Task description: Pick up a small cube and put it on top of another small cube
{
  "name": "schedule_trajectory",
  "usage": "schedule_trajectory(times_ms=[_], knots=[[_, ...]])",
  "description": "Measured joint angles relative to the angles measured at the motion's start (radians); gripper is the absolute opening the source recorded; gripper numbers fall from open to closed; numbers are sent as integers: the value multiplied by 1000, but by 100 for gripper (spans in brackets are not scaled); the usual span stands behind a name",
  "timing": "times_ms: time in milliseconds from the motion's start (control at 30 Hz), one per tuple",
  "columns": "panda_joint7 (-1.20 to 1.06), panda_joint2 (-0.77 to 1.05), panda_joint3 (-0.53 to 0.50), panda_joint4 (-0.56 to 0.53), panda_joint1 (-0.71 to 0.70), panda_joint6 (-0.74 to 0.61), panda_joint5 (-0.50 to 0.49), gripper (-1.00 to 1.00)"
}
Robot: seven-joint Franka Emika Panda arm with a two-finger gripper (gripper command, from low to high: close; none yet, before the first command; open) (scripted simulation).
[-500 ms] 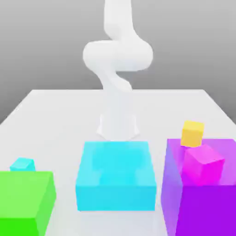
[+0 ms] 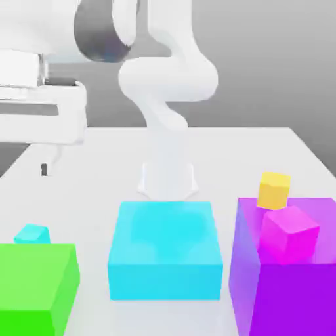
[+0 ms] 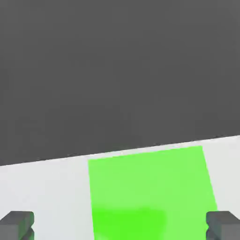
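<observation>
The small cube (image 2: 32, 233), a tiny cyan piece, is seen low at the exterior view's left, resting on the white surface (image 2: 262, 154) just behind the large green block (image 2: 36, 285) and apparently touching that block's far edge. It lies well below the jaws and apart from them. The gripper (image 3: 120, 225) is held high over this side of the surface; in the hand view its two dark fingertips (image 3: 18, 224) are set wide apart, and nothing is gripped between them. Between the spread jaws the top face of the green block is seen from above. In the exterior view the white hand (image 2: 41, 98) is placed at the upper left, above the green block. Farther from the jaws, toward the exterior view's right, a large flat cyan block (image 2: 165, 252) is set in front of the arm's base. Farthest off, a large purple block (image 2: 289, 275) carries a pink cube (image 2: 289, 233), with a yellow cube (image 2: 273, 190) at its far edge.
</observation>
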Motion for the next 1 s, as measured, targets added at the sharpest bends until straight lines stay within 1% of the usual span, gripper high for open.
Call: schedule_trajectory(times_ms=[100, 233, 333, 467, 500, 667, 700, 733, 800, 900, 967, 1000], knots=[[-111, 115, -58, -45, -57, 56, 49, 0], [-258, 267, -78, -101, -146, 131, 119, 0], [-363, 369, -5, -94, -212, 194, 233, 0], [-485, 493, 155, -63, -340, 281, 391, 0], [-504, 514, 184, -58, -364, 296, 416, -100], [-503, 514, 184, -58, -364, 294, 415, -100], [-512, 524, 200, -55, -376, 302, 426, -100], [-503, 514, 186, -58, -366, 295, 414, -100], [-456, 468, 128, -71, -321, 263, 352, -100], [-357, 376, 35, -95, -257, 202, 221, -100], [-299, 317, -6, -108, -235, 160, 130, -100], [-309, 313, -16, -100, -232, 147, 91, -100]])
